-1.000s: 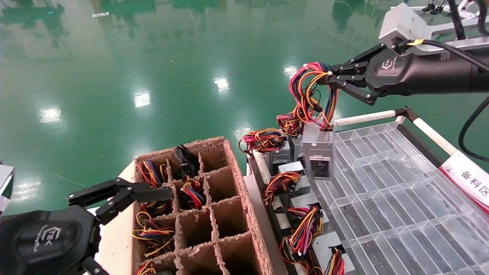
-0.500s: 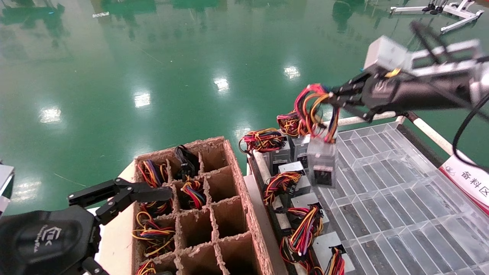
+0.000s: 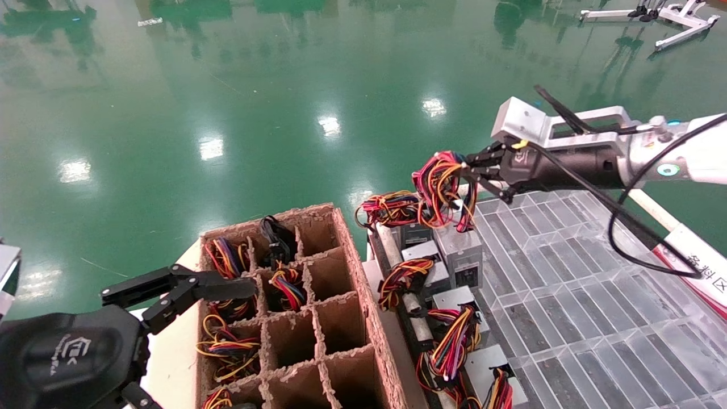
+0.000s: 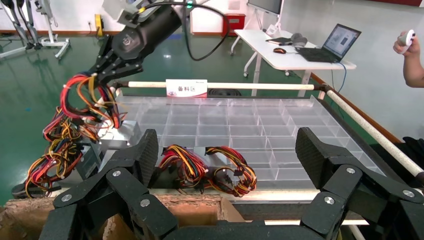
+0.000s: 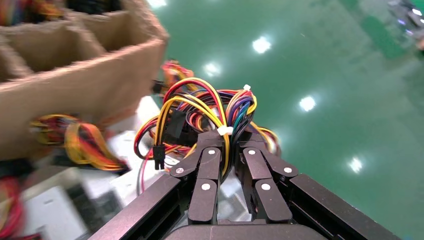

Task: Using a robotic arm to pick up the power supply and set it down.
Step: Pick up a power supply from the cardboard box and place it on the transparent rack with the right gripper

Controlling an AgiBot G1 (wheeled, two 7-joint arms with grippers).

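My right gripper (image 3: 467, 169) is shut on the looped pink-red, yellow and orange wires (image 3: 440, 187) of the power supply (image 3: 461, 257). The small silver box hangs upright below the loop, low at the left edge of the clear tray (image 3: 568, 295) and beside other units. I cannot tell whether its base touches the tray. The right wrist view shows the wires (image 5: 210, 107) pinched between the gripper's (image 5: 230, 141) fingers. In the left wrist view the box (image 4: 120, 136) shows under the right gripper (image 4: 102, 70). My left gripper (image 4: 227, 150) stands open and empty over the cardboard box.
A cardboard box with dividers (image 3: 346, 267) holds several wire bundles at the lower left. More power supplies (image 3: 454, 335) line the tray's left edge. A white rail (image 3: 644, 201) and a red-and-white sign (image 3: 701, 267) border the tray's right side.
My right arm has come down and to the left with the power supply. The box has dropped from hanging above the tray to standing low beside the row of units. The left arm is unmoved.
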